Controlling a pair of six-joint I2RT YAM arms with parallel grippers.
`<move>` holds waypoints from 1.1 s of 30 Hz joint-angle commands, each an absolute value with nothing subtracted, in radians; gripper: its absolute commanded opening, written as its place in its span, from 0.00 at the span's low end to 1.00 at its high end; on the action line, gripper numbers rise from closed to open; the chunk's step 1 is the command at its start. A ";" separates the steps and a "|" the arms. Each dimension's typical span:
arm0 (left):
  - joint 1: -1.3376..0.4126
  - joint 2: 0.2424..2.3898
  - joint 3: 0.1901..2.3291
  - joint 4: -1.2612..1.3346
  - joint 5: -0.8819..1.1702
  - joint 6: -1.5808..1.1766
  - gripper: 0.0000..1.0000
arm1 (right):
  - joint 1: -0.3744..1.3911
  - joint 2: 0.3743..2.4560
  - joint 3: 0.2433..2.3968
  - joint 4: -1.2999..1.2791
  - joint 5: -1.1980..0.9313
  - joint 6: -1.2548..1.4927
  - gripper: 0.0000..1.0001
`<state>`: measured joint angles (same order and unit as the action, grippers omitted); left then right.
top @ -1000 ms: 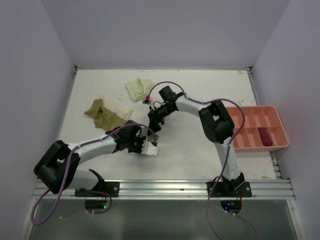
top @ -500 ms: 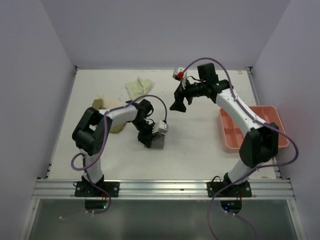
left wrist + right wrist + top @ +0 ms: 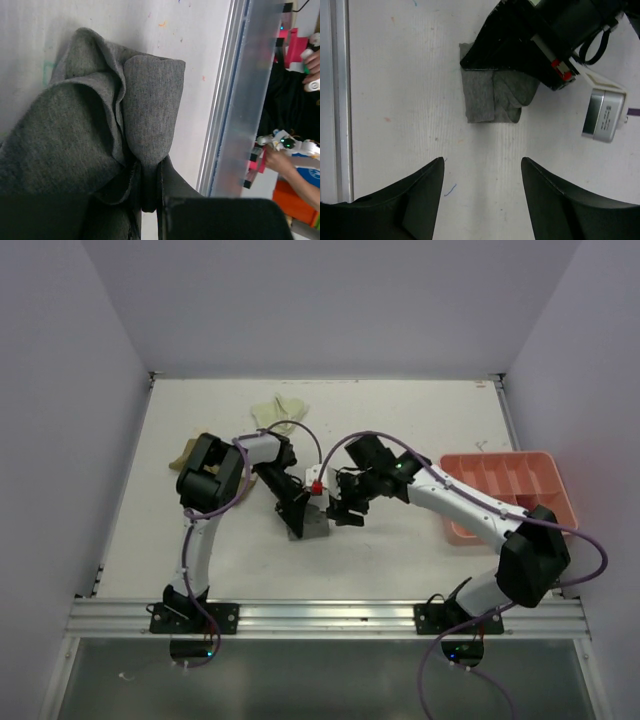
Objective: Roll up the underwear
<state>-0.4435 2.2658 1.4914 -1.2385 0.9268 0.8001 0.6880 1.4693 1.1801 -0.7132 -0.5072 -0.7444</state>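
Grey underwear [image 3: 490,102] sits mid-bench [image 3: 400,550], toward the near side, partly folded into a small wad. Left pincer [image 3: 150,192] is clamped on a bunched fold at its edge. Right pincer [image 3: 482,197] hovers near it on the right, fingers apart, nothing between them.

Cloth looks light, soft and limp. No stiffness, so expect it to sag and unroll once you let go. Not fragile, and I'd judge it not slippery on the bench.

Take hold at a doubled edge or seam and pinch through all layers. Grab a single ply and the layers will likely slide apart. Pin with one pincer, turn the roll with the other.

Pale yellow-green piece [image 3: 272,412] and olive-tan piece [image 3: 188,453] lie far left, well apart.
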 commanded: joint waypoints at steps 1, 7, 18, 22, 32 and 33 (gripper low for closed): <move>-0.457 2.396 1.453 -1.068 0.624 0.862 0.06 | 0.773 1.518 1.160 -0.554 -0.336 -0.755 0.67; -0.457 2.410 1.442 -1.058 0.614 0.879 0.09 | 0.917 1.638 1.106 -0.404 -0.287 -0.825 0.73; -0.451 2.405 1.439 -1.055 0.614 0.881 0.13 | 0.992 1.732 1.034 -0.229 -0.224 -0.790 0.77; -0.451 2.408 1.442 -1.060 0.617 0.881 0.13 | 0.999 1.767 1.031 -0.212 -0.250 -0.784 0.68; -0.428 2.332 1.417 -1.042 0.641 0.861 0.30 | 0.956 1.862 1.095 -0.294 -0.470 -0.695 0.03; -0.422 2.310 1.398 -1.032 0.647 0.854 0.33 | 0.944 1.887 1.104 -0.302 -0.494 -0.671 0.00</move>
